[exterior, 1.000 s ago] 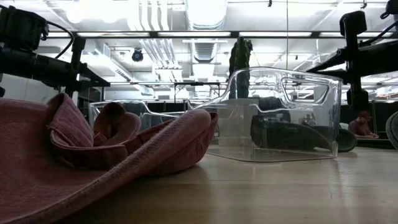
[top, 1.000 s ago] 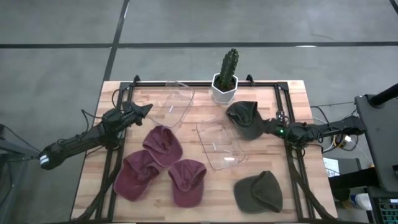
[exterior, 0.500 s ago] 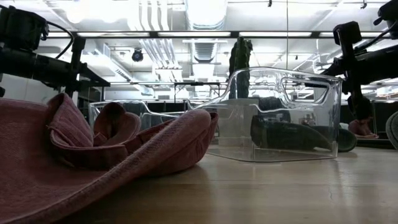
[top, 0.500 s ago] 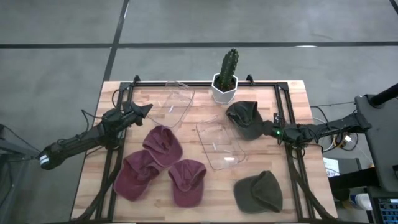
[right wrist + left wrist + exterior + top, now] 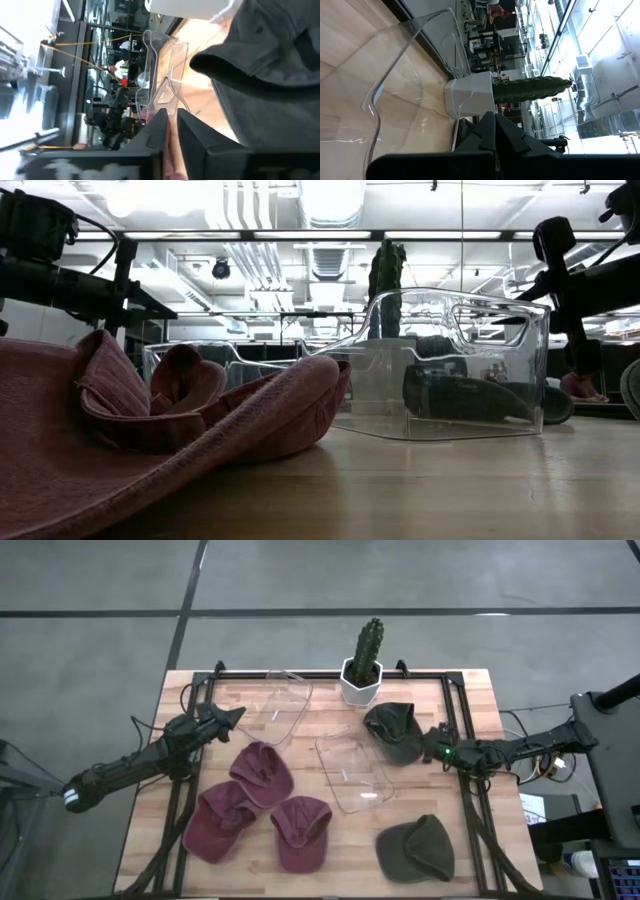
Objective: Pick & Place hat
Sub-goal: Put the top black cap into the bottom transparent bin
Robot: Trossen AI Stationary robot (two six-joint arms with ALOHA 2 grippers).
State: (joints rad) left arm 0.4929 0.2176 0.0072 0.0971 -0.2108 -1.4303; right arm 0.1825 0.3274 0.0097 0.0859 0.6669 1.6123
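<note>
A dark green hat [image 5: 392, 732] lies crumpled on the table right of the cactus pot; in the right wrist view this green hat [image 5: 270, 65] fills the right side of the frame, beside the fingers. My right gripper [image 5: 431, 746] [image 5: 172, 117] hovers at the hat's right edge, open by a narrow gap, and touches nothing that shows. A second green hat [image 5: 418, 848] rests near the front right. Three maroon hats [image 5: 262, 772] [image 5: 222, 822] [image 5: 302, 832] lie front left. My left gripper [image 5: 236, 716] [image 5: 492, 122] waits shut at the table's left.
Two clear plastic bins stand on the table, one at the far left [image 5: 281, 705] and one in the middle [image 5: 352, 773], just left of the far green hat. A cactus in a white pot [image 5: 362, 668] stands at the far edge. A black frame rail [image 5: 462, 740] runs under my right arm.
My right gripper has dipped slightly and begun to open at the right edge of the far green hat. The hat and everything else have stayed put.
</note>
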